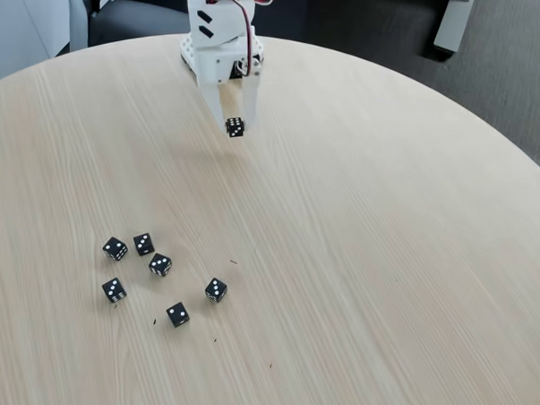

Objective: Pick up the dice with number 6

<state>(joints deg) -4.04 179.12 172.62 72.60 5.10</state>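
Observation:
My white gripper (236,130) hangs fingers-down over the far middle of the round wooden table (371,252). It is shut on a small black die (235,126) pinched between its fingertips, which seems to be held a little above the tabletop. The face turned toward the fixed view carries several white pips in two rows, so I take it for the dice with number 6, though the pips are very small. The white arm rises out of the frame at the top.
Several other black dice lie in a loose cluster at the lower left, among them one (115,249), another (160,265) and a third (216,290). Dark floor and a chair (127,19) lie beyond the table's far edge.

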